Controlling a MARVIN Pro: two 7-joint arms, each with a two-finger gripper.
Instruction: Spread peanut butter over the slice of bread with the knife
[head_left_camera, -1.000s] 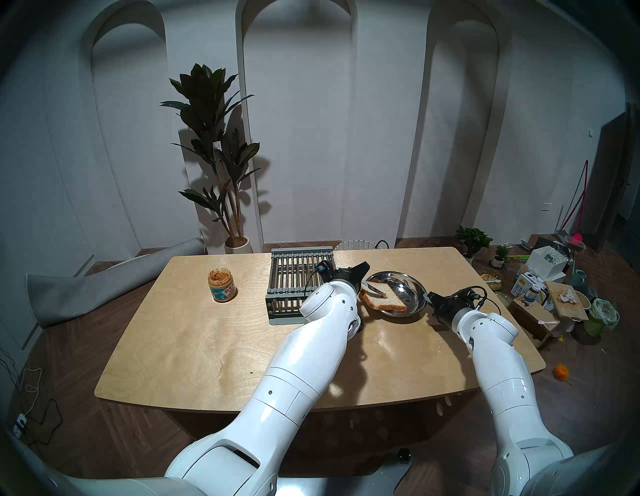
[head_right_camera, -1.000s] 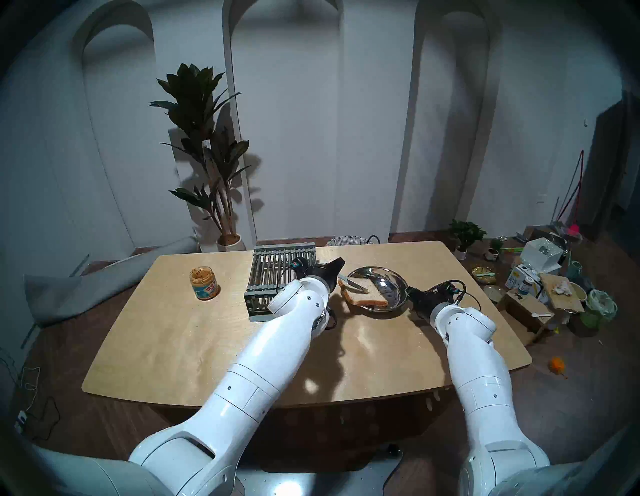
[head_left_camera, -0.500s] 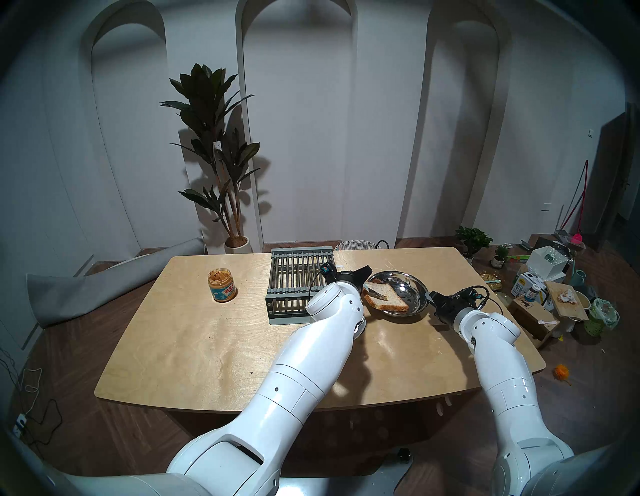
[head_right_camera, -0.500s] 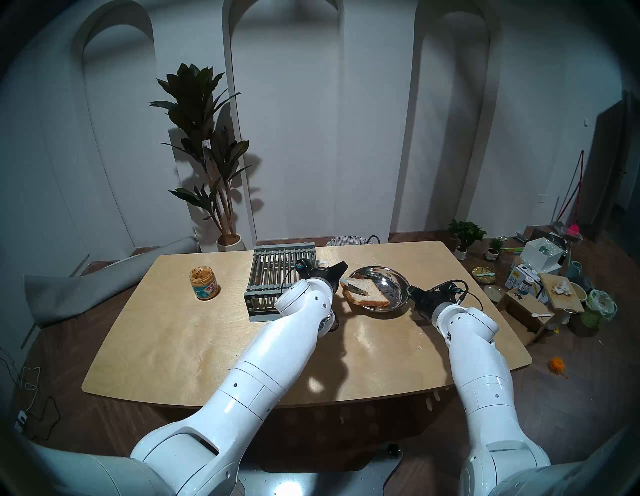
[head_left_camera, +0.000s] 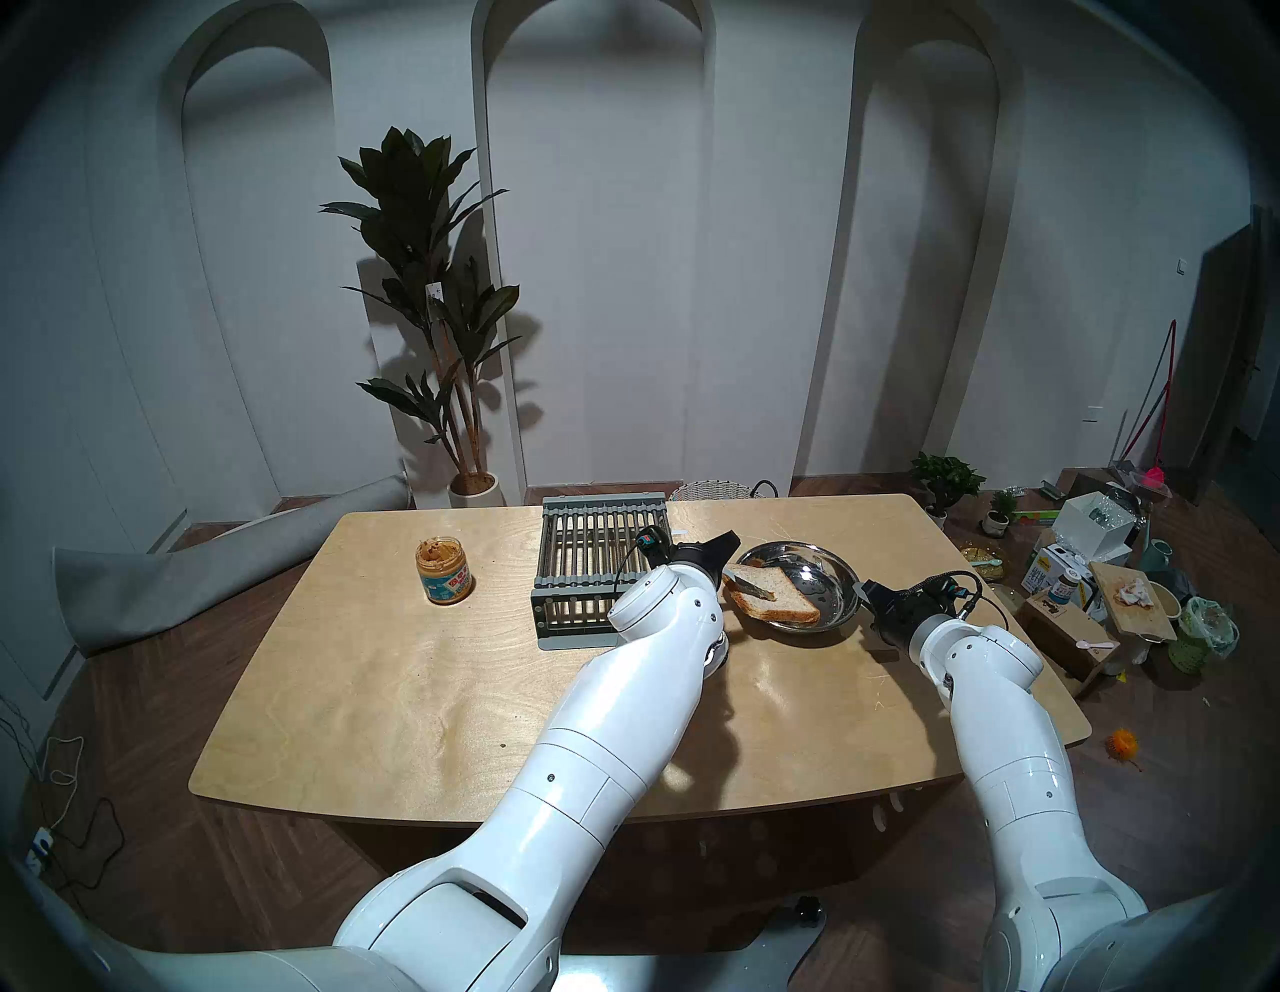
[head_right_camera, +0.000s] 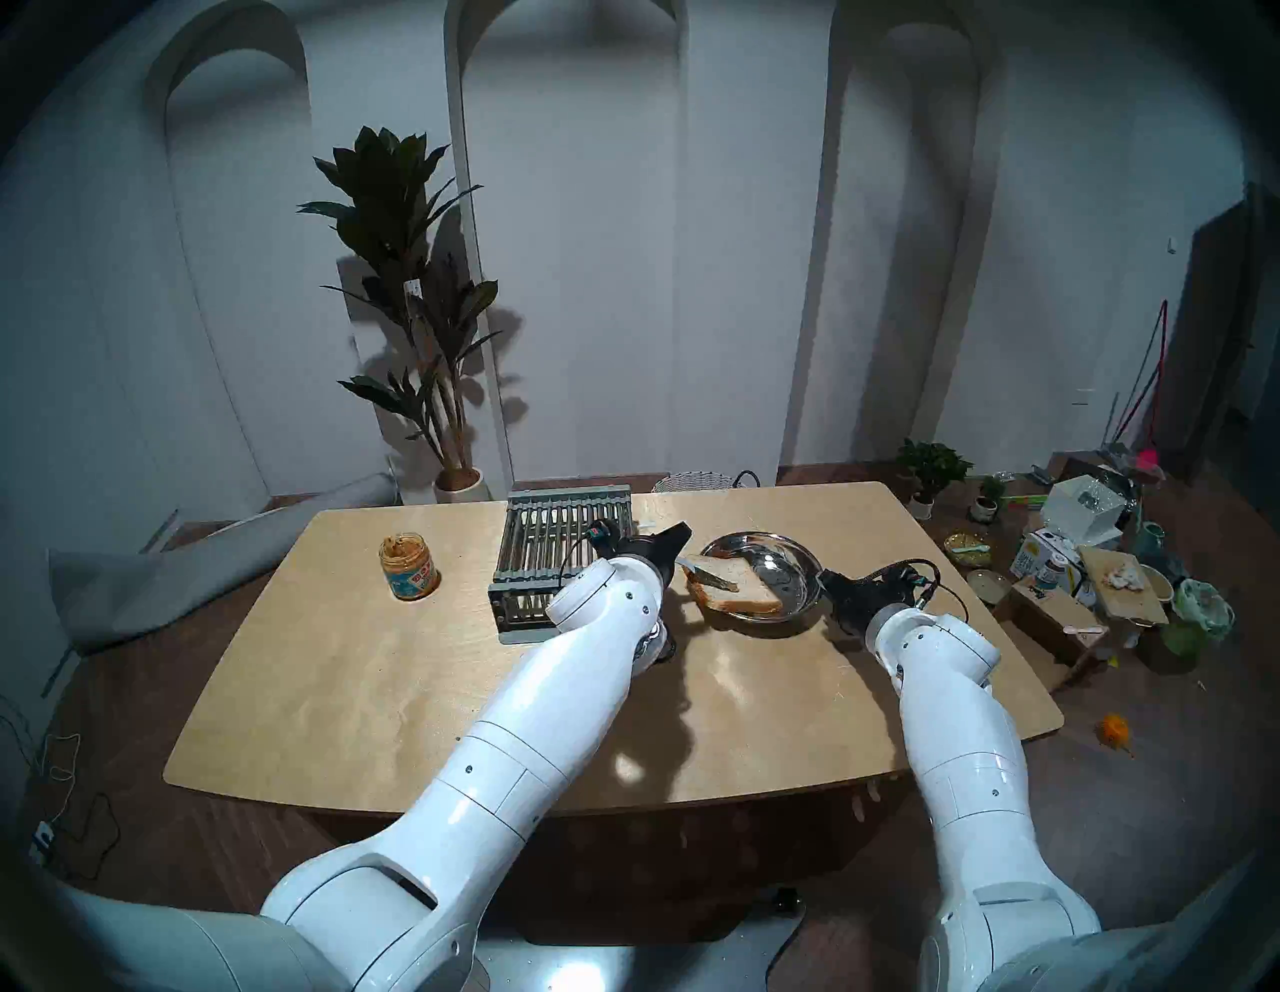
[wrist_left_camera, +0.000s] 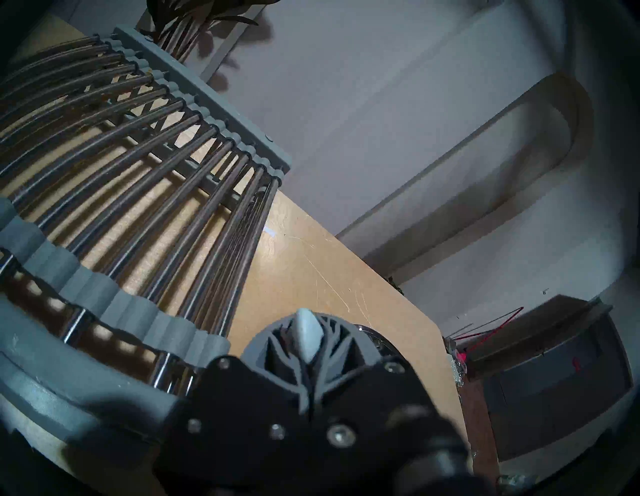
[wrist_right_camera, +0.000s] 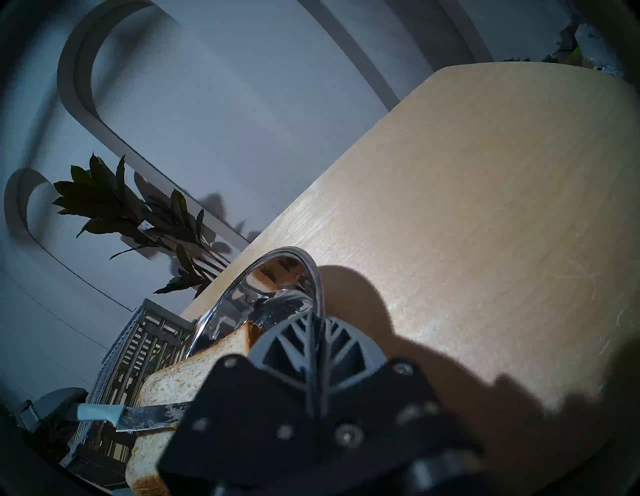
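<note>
The slice of bread (head_left_camera: 779, 597) lies in a shiny metal plate (head_left_camera: 828, 562) right of centre. My left gripper (head_left_camera: 724, 558) is shut on the knife (head_left_camera: 751, 587). Its blade rests on the left part of the bread. The pale blue handle end shows between the fingers in the left wrist view (wrist_left_camera: 306, 334). My right gripper (head_left_camera: 864, 593) is shut on the plate's right rim, which shows in the right wrist view (wrist_right_camera: 317, 332). That view also shows the smeared blade (wrist_right_camera: 149, 417) on the bread (wrist_right_camera: 180, 384). The open peanut butter jar (head_left_camera: 443, 571) stands far left.
A grey slatted rack (head_left_camera: 596, 554) stands just left of my left gripper, close to the wrist. The wooden table (head_left_camera: 429, 693) has rounded edges. Boxes, pots and clutter (head_left_camera: 1080, 582) lie on the floor to the right.
My left arm has moved a little down, with the knife blade still on the bread. The plate and my right gripper have shifted slightly to the right.
</note>
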